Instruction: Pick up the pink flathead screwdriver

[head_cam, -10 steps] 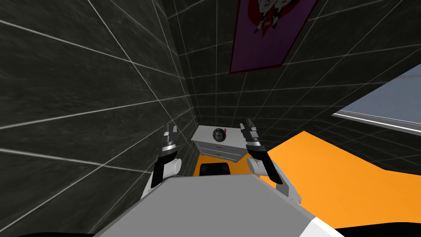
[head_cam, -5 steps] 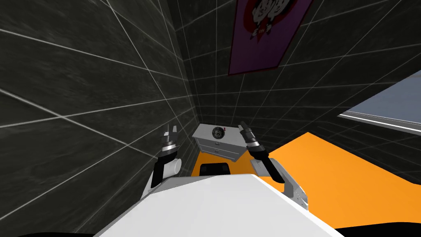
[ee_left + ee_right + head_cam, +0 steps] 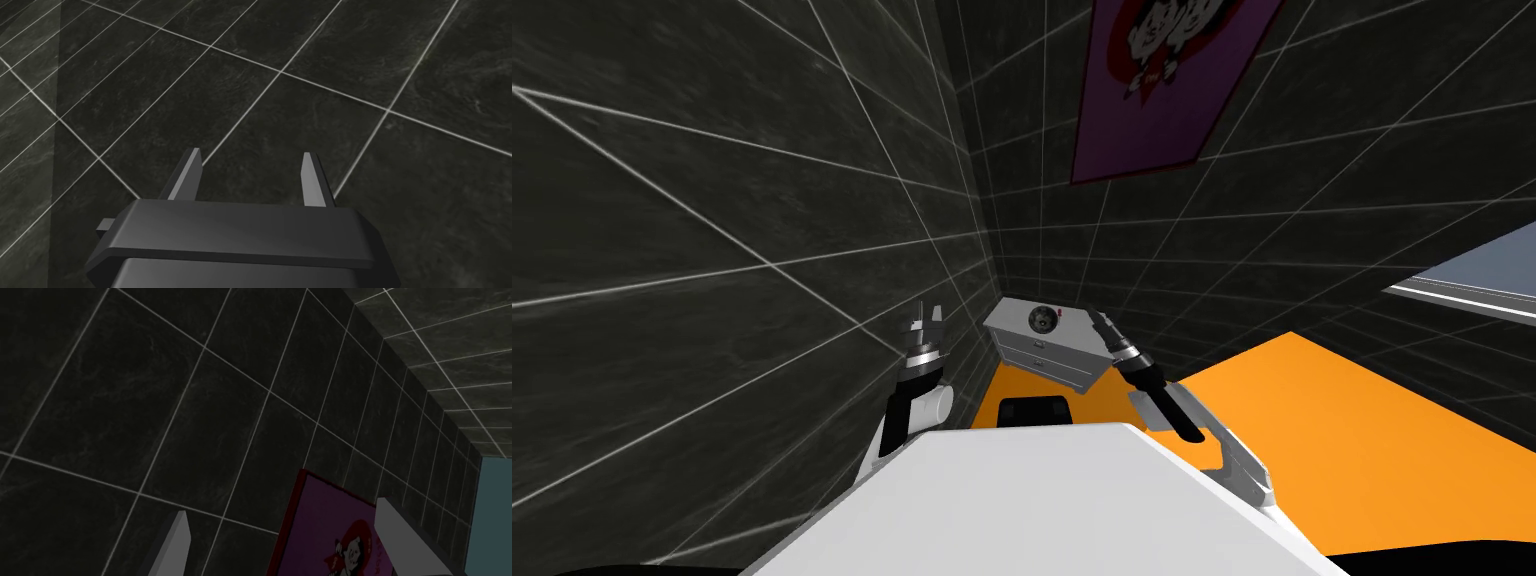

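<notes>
Firstly, writing: small marks are seen beside the cartoon figure on the purple poster (image 3: 320,523), but none can be read; the poster is cut off by the frame edge
Screwdriver (image 3: 1063,313): taken to be the tiny pink-red speck on top of the white cabinet (image 3: 1052,355), at 2 o'clock of a round dark object (image 3: 1042,319); its shape cannot be made out
Left gripper (image 3: 251,152): seen at 9 o'clock of the cabinet, near the dark tiled wall (image 3: 712,200); fingers parted, nothing between them
Right gripper (image 3: 281,507): seen at 3 o'clock of the cabinet top; fingers spread wide, nothing gripped
</notes>
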